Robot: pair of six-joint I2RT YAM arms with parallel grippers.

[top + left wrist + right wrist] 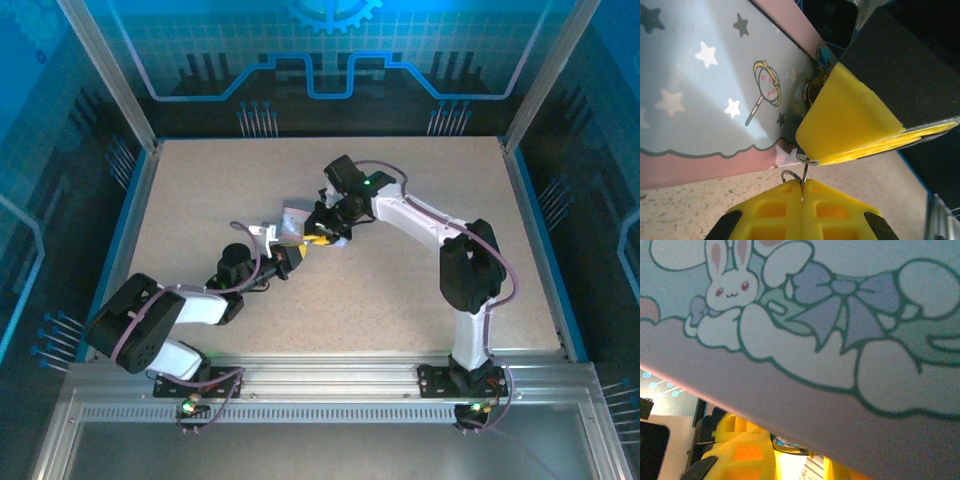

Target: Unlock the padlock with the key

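In the left wrist view my left gripper (802,183) is shut on the key (803,173), a thin metal blade with a small ring beside it. The key points up into the underside of the padlock (807,160), which is mostly hidden behind a yellow finger (850,120) of my right gripper. In the right wrist view the padlock (790,445) shows as a dark, bluish shape held between the yellow fingers of the right gripper (799,460). From above, both grippers meet mid-table, the left gripper (297,258) just below the right gripper (322,238).
A pale blue and pink cartoon tin (715,75) stands close behind the padlock, and its bunny picture fills most of the right wrist view (815,315). From above the tin (295,213) lies just beyond the grippers on the speckled table (420,300). Blue walls enclose the table.
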